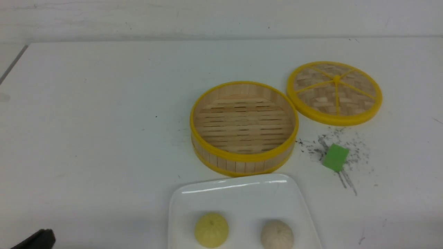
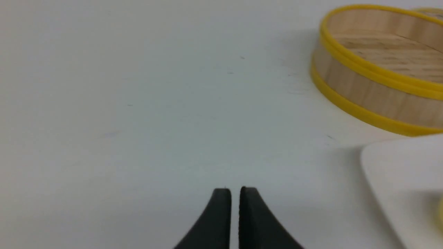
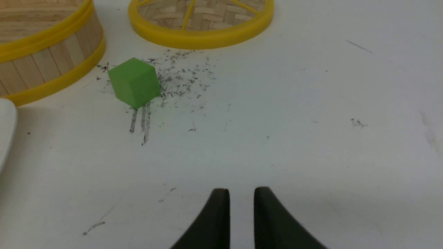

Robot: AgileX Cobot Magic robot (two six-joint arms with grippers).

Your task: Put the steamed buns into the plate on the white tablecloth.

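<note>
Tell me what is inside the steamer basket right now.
Nothing: the steamer basket shows only its bare slatted floor. Its near wall hides a thin strip of that floor. Both buns sit on the plate.

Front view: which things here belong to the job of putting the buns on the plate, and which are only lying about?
Belong to the job:
- pale yellow bun, on the plate
- off-white bun, on the plate
- white plate
- white tablecloth

Only lying about:
- bamboo steamer basket, nothing inside it
- woven lid, flat beside the basket
- green cube
</note>
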